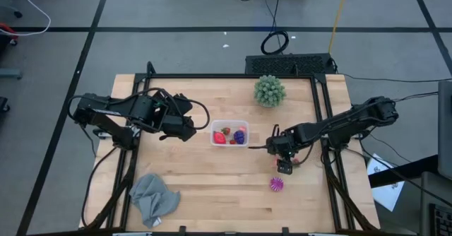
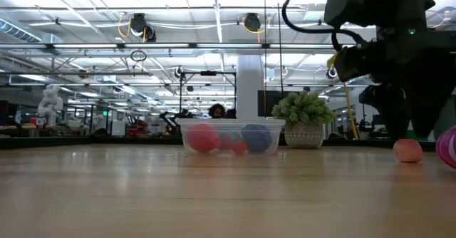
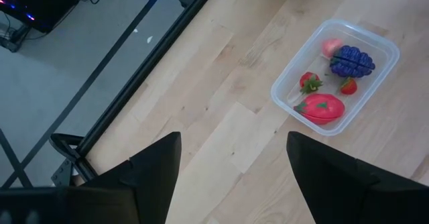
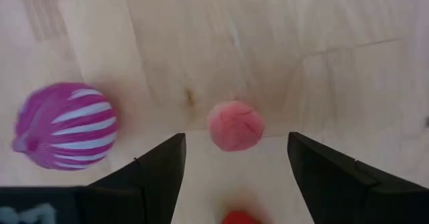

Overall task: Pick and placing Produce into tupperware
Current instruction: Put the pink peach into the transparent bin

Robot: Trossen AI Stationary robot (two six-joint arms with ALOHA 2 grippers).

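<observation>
- Produce still loose on the table: a pink ball [image 4: 234, 125] sits right under the right gripper [image 4: 234, 163], and a striped magenta ball [image 1: 277, 185] lies a bit nearer and well apart from the tub.
- Right gripper [image 1: 284, 167] hangs over the table right of the tub, fingers spread wide, holding nothing; the pink ball lines up in the gap between them.
- A blurred red spot shows on the table beside the pink ball; cannot tell what it is.
- Step in hand looks like the pick of the pink ball: drop straight down, keep it centred between the fingers, close gently, since a round toy will likely roll if one finger touches first.
- Keep clear of the striped ball just beside it so it isn't knocked away.
- Tub [image 1: 229, 123] sits mid-table, clear plastic, no lid on.
- Inside: a big red piece [image 3: 320, 108], a strawberry [image 3: 309, 82], a smaller red bit [image 3: 348, 86], a purple grape bunch [image 3: 352, 61], a pink piece [image 3: 331, 47].
- Room is left in it for more.
- Left gripper [image 3: 231, 177] waits left of the tub, fingers apart, empty.
</observation>
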